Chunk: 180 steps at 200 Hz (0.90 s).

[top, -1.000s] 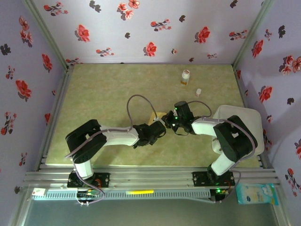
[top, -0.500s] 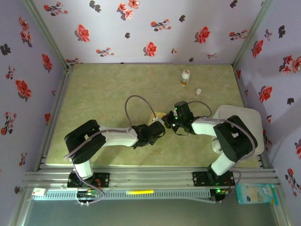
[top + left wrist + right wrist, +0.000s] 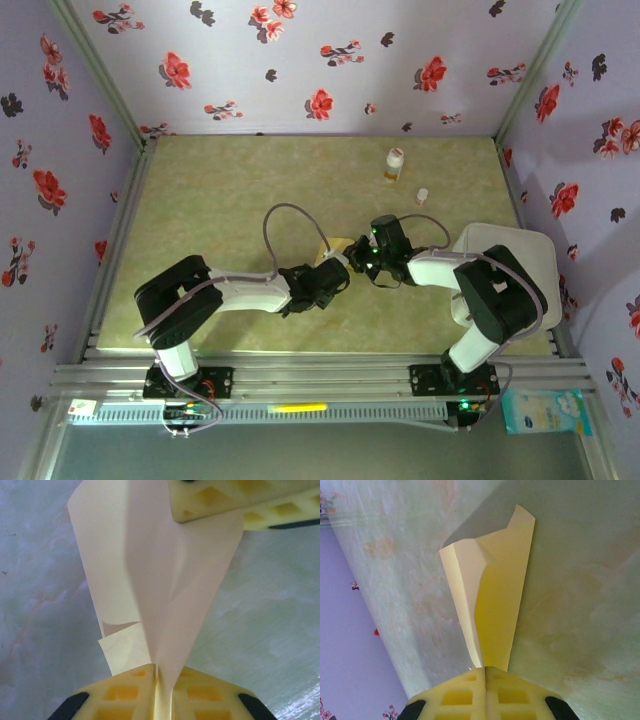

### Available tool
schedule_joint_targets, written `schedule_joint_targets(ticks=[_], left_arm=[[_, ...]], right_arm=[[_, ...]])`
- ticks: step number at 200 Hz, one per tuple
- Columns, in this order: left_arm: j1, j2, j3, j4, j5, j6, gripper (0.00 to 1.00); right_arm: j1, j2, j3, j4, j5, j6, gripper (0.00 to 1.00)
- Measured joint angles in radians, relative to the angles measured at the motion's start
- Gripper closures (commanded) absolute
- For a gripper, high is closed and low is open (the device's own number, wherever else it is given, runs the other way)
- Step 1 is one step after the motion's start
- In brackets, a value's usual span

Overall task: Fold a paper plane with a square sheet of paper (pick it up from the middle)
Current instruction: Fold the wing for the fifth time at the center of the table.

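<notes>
Keeping the creased square sheet of paper (image 3: 165, 580) between slightly parted left gripper (image 3: 159, 680) jaws; clamping its opposite end between right gripper (image 3: 485, 672) jaws, folds fanning out ahead.

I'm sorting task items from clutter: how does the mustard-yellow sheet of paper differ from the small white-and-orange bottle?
The mustard-yellow sheet of paper is thin, creased and folded; the small white-and-orange bottle is an upright cylinder. The paper is loosely between the left gripper's parted jaws and pinched by the right gripper mid-table; the bottle stands untouched near the far edge. Both are over the green marbled table.
</notes>
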Motion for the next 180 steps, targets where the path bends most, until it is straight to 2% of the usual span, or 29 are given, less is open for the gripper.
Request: schedule_joint_targets(ticks=[79,115,126,158,180], left_arm=[[0.000,-0.015,-0.018,0.016,0.003,0.000,0.96],[0.000,-0.015,-0.018,0.016,0.003,0.000,1.00],[0.000,-0.015,-0.018,0.016,0.003,0.000,1.00],[0.000,-0.014,-0.018,0.015,0.004,-0.004,1.00],[0.004,-0.014,-0.018,0.016,0.029,-0.012,1.00]], right_arm=[[0.000,0.000,0.000,0.000,0.000,0.000,0.99],[0.000,0.000,0.000,0.000,0.000,0.000,0.94],[0.000,-0.002,0.000,-0.003,0.000,0.000,0.92],[-0.005,-0.056,0.001,-0.079,0.032,-0.032,0.74],[-0.017,-0.130,0.001,-0.165,0.080,-0.077,0.69]])
